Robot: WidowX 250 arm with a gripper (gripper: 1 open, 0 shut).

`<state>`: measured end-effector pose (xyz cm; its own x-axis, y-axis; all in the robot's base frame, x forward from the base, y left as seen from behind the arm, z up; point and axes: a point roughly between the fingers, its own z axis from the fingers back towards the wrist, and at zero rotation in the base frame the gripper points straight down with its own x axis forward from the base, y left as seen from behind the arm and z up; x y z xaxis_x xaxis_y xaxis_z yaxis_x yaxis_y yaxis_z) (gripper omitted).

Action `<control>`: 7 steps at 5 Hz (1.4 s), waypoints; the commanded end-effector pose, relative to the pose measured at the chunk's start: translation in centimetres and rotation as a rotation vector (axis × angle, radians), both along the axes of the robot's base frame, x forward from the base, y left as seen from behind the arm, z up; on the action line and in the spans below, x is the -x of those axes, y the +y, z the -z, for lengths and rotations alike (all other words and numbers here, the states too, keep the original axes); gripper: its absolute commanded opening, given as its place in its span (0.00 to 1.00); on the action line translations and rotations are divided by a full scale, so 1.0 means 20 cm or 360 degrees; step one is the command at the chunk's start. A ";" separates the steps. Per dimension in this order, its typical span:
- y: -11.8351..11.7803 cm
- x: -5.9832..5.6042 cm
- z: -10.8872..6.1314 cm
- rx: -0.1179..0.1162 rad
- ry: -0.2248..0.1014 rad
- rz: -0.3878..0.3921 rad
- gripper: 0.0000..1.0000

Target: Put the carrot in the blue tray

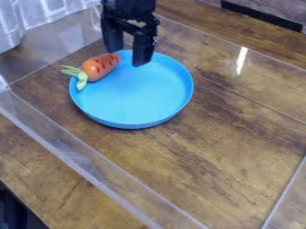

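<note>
The small orange carrot (100, 65) with dark ridges lies tilted across the blue tray's upper left rim, its green top (77, 75) hanging outside over the table. The blue tray (149, 98) is a large round shallow dish in the upper middle of the camera view. My black gripper (127, 50) hangs just above and right of the carrot, over the tray's far edge. Its two fingers stand apart with nothing between them, so it is open. It does not touch the carrot.
The tray rests on a dark wooden table (227, 152) under a glossy transparent cover with raised edges (72, 152). A pale object (10, 27) stands at the far left corner. Light glare shows at the right (242, 59).
</note>
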<state>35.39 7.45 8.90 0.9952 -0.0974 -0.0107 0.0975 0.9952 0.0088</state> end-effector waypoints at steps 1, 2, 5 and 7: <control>-0.01 -0.05 -0.10 -0.0030 -0.0116 0.0028 1.00; -0.01 -0.06 -0.10 -0.0036 -0.0122 0.0035 1.00; -0.01 -0.09 -0.09 -0.0052 -0.0136 0.0053 1.00; -0.01 -0.10 -0.09 -0.0064 -0.0149 0.0066 1.00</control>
<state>36.43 7.33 8.48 0.9916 -0.1291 0.0083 0.1287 0.9911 0.0344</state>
